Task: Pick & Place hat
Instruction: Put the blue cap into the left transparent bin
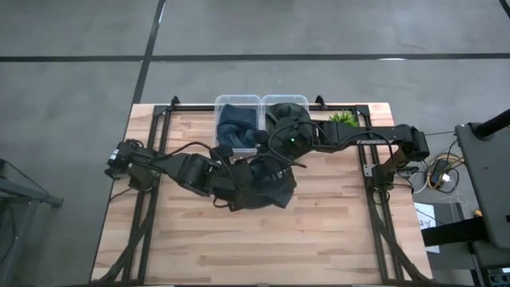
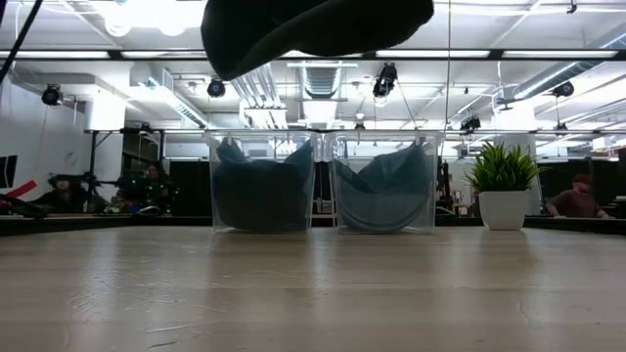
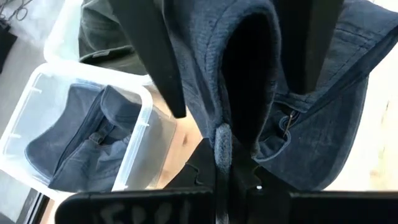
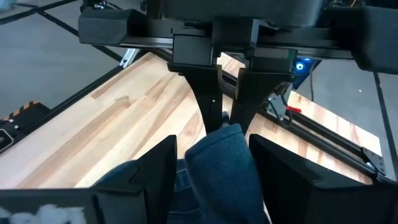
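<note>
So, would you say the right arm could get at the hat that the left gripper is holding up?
Probably yes: the right gripper is open, already beside the hat, which hangs clear off the table in the left gripper.

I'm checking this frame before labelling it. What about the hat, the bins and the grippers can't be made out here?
- Low view: the hat is cut off by the top edge, and no gripper shows.
- High view: the right arm covers most of the right bin, hiding its contents.
- High view: the dark arms hide where the left gripper pinches the hat.
- Left wrist view: hat folds hide the table below.
</note>
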`<state>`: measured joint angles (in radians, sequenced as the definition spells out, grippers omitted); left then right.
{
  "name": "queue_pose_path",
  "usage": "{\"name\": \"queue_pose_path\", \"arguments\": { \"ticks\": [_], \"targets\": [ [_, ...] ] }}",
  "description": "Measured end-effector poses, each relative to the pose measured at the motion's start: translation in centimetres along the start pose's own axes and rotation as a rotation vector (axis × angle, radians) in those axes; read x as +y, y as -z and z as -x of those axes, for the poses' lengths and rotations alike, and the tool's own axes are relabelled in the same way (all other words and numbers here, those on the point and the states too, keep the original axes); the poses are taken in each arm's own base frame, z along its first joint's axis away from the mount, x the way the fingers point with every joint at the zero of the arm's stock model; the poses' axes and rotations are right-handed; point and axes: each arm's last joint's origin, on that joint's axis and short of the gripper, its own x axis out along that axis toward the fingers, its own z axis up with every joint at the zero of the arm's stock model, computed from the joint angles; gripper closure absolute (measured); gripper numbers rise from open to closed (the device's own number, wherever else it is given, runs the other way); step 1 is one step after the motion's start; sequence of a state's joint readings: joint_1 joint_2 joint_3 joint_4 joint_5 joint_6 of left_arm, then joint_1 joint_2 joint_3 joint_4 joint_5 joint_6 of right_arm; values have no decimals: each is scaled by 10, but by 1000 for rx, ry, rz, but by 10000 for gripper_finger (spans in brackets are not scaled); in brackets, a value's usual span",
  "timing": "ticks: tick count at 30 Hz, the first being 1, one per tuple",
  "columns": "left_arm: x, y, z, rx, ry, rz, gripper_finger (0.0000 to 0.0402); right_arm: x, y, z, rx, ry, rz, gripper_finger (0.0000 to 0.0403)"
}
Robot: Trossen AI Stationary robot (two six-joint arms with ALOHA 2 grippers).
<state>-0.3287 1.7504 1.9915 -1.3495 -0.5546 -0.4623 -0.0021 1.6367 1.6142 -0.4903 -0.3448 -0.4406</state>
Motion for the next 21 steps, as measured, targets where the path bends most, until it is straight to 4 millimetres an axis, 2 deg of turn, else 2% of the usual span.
{"name": "queue_pose_path", "arguments": {
  "ticks": [4,8,12,18,21],
  "targets": [
    [1,0,-1,2,0,0,397,0,0,0,2,5,-23,211],
    [1,0,-1,2,1,1,397,-1,1,0,26,46,-43,235],
    [1,-1,-1,-1,2,4,397,-2,2,-1,41,73,-47,280],
    [1,-1,-1,0,1,4,397,-2,2,-1,42,72,-87,373],
    [1,-1,-1,1,-1,5,393,-2,2,-1,42,72,-88,386]
  ]
}}
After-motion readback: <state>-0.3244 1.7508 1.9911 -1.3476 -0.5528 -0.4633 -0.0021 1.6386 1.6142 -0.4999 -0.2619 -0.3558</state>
